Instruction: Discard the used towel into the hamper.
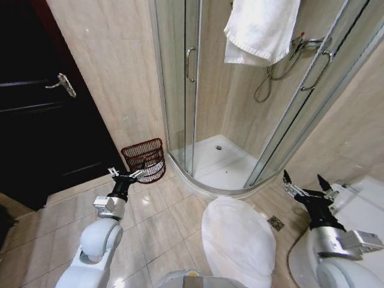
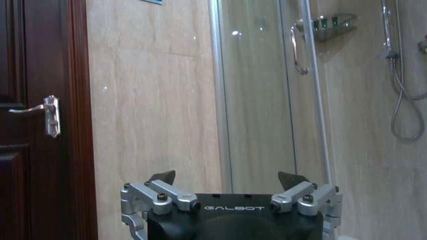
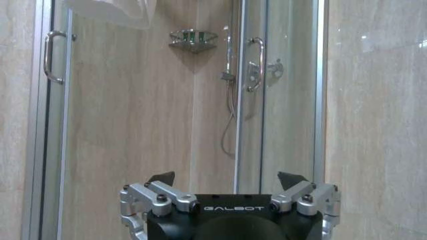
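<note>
A white towel (image 1: 261, 30) hangs over the top of the glass shower stall, high in the head view; its lower edge (image 3: 113, 11) shows in the right wrist view. The hamper (image 1: 145, 159), a small dark reddish-brown openwork basket, stands on the floor against the wall, left of the stall. My left gripper (image 1: 126, 174) is held low just in front of the hamper, open and empty (image 2: 227, 180). My right gripper (image 1: 304, 182) is low on the right, near the toilet, also open and empty (image 3: 227, 179).
The curved glass shower stall (image 1: 186, 90) with door handles fills the middle. A dark wooden door (image 1: 36, 108) with a lever handle stands on the left. A white towel lies directly below me, with a floor drain (image 1: 275, 222) beside it.
</note>
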### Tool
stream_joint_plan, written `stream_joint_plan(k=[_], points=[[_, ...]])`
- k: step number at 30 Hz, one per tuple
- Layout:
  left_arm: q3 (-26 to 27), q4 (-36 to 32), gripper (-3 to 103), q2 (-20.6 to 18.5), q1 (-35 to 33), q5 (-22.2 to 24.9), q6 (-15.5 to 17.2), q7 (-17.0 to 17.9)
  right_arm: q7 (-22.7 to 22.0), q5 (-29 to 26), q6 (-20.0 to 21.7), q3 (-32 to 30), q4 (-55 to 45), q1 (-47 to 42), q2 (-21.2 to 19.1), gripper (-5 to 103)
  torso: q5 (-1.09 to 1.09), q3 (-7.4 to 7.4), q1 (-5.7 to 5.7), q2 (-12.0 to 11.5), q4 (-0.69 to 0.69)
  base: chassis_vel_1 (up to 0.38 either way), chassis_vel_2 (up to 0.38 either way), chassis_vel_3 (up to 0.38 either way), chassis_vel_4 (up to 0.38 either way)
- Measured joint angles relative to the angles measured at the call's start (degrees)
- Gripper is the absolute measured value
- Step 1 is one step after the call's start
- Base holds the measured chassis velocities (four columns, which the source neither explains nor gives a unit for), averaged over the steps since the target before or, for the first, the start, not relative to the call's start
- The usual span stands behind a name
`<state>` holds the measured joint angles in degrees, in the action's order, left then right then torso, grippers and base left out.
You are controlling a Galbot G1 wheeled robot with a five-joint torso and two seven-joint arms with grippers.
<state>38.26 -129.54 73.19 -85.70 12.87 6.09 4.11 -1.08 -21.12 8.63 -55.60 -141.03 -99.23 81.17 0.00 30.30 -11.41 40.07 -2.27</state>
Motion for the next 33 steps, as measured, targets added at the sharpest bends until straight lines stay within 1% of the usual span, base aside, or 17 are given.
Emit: stream_joint_plan(k=[7, 15, 18, 19, 21, 22, 23, 26, 27, 29, 31, 32, 33], points=[[0.02, -0.44, 100, 0.04, -0.21, 0.0, 0.23, -0.01, 0.01, -0.28, -0.09, 0.03, 0.17, 0.14, -0.27, 100, 0.0, 0.95, -0.74, 1.7, 0.0, 0.0, 0.0, 0.0, 0.0], [0.12, -1.08, 100, 0.33, -0.64, 0.09, 1.71, 0.41, 0.12, -0.66, -0.43, 0.0, 0.31, 0.14, -0.41, 100, 0.0, 2.09, -1.63, 3.74, 0.0, 0.0, 0.0, 0.0, 0.0], [0.76, -1.01, 100, 0.5, -0.62, -1.38, 1.95, 1.33, 0.76, -0.8, -0.69, -0.02, 0.44, 0.08, -0.35, 100, 0.0, 2.68, -2.04, 4.73, 0.0, 0.0, 0.0, 0.0, 0.0], [0.76, -1.01, 100, 0.5, -0.62, -1.38, 1.95, 1.33, 0.76, -0.8, -0.69, -0.02, 0.44, 0.08, -0.35, 100, 0.0, 2.68, -2.04, 4.73, 0.0, 0.0, 0.0, 0.0, 0.0], [1.22, -0.87, 100, 0.59, -0.62, -2.4, 2.45, 2.12, 2.16, -1.24, -0.79, -0.09, 0.63, 0.09, -0.33, 100, 0.0, 3.04, -2.29, 5.35, 0.0, 0.0, 0.0, 0.0, 0.0], [1.39, -0.84, 100, 0.65, -0.62, -2.72, 2.91, 2.69, 3.66, -1.82, -0.78, -0.09, 0.83, 0.26, -0.36, 100, 0.0, 3.21, -2.44, 5.67, 0.0, 0.0, 0.0, 0.0, 0.0], [1.39, -0.84, 100, 0.65, -0.62, -2.72, 2.91, 2.69, 3.66, -1.82, -0.78, -0.09, 0.83, 0.26, -0.36, 100, 0.0, 3.21, -2.44, 5.67, 0.0, 0.0, 0.0, 0.0, 0.0], [1.38, -0.48, 100, 0.9, -0.59, -3.36, 4.17, 3.63, 8.06, -2.82, -0.14, 1.16, 2.01, 2.18, -0.17, 100, 0.0, 3.83, -2.95, 6.79, -0.02, 0.0, 0.0, 0.0, 0.0], [1.38, -0.48, 100, 0.9, -0.59, -3.36, 4.17, 3.63, 8.06, -2.82, -0.14, 1.16, 2.01, 2.18, -0.17, 100, 0.0, 3.83, -2.95, 6.79, -0.02, 0.0, 0.0, 0.0, 0.0], [0.87, 0.2, 100, 0.94, -0.47, -3.65, 4.64, 3.65, 9.71, -2.09, -0.24, 2.2, 3.65, 3.48, 0.96, 100, 0.0, 4.26, -3.27, 7.53, 0.01, 0.0, 0.0, 0.0, 0.0], [0.75, 0.6, 100, 1.04, -0.52, -3.74, 4.56, 3.56, 9.96, -1.61, -0.59, 2.54, 4.37, 3.85, 1.54, 100, 0.0, 4.43, -3.4, 7.83, 0.01, 0.0, 0.0, 0.0, 0.0], [0.68, 1.16, 100, 1.09, -0.61, -3.81, 3.84, 3.07, 10.02, -1.11, -1.07, 2.78, 5.03, 3.95, 2.18, 100, 0.01, 4.58, -3.54, 8.13, -0.01, 0.0, 0.0, 0.0, 0.0], [0.67, 1.96, 100, 1.12, -0.74, -3.9, 2.18, 1.97, 10.02, -0.85, -1.61, 2.89, 5.41, 3.77, 2.78, 100, 0.0, 4.78, -3.7, 8.48, -0.02, 0.0, 0.0, 0.0, 0.0]])
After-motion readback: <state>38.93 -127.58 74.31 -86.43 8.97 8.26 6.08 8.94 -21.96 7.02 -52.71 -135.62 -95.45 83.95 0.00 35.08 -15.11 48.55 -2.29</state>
